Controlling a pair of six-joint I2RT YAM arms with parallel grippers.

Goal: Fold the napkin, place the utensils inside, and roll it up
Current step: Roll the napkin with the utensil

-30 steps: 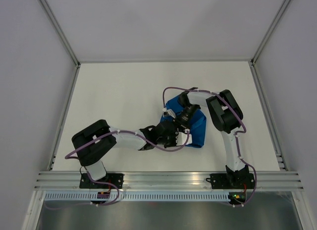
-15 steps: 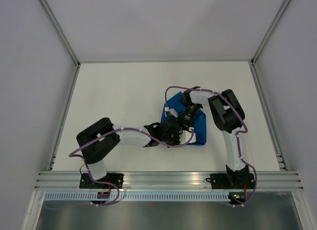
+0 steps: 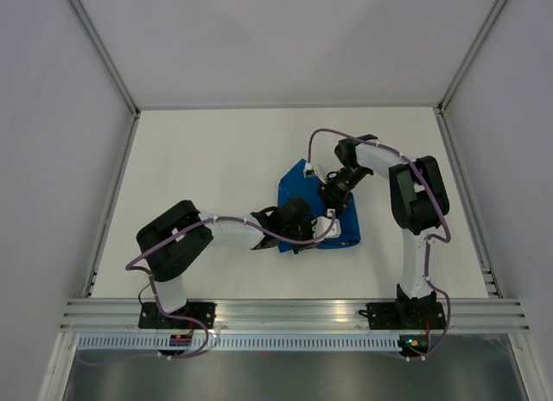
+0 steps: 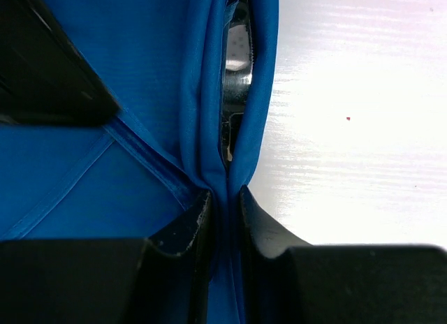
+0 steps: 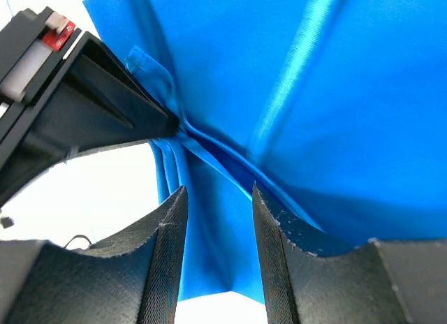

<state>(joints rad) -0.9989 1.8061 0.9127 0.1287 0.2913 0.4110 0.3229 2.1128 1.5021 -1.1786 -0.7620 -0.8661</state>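
The blue napkin point(image 3: 295, 189) lies bunched and partly folded at mid-table. My left gripper point(image 3: 302, 229) is at its near edge. In the left wrist view it point(image 4: 225, 198) is shut on a pinched fold of the napkin point(image 4: 140, 72). A silvery utensil point(image 4: 236, 72) shows inside that fold, mostly hidden by cloth. My right gripper point(image 3: 331, 194) is over the napkin's far right part. In the right wrist view it point(image 5: 218, 198) is open, its jaws either side of a ridge of napkin point(image 5: 335, 93). The left gripper's black finger point(image 5: 77, 86) shows close by.
The white table point(image 3: 207, 159) is bounded by grey walls and metal rails on the left, right and far sides. The arm bases stand on the rail at the near edge. Purple cables loop over both arms above the napkin.
My right gripper has moved right and farther back over the napkin, and its arm has swung right. My left gripper has stayed almost in place with the fold. The napkin's far left corner now shows.
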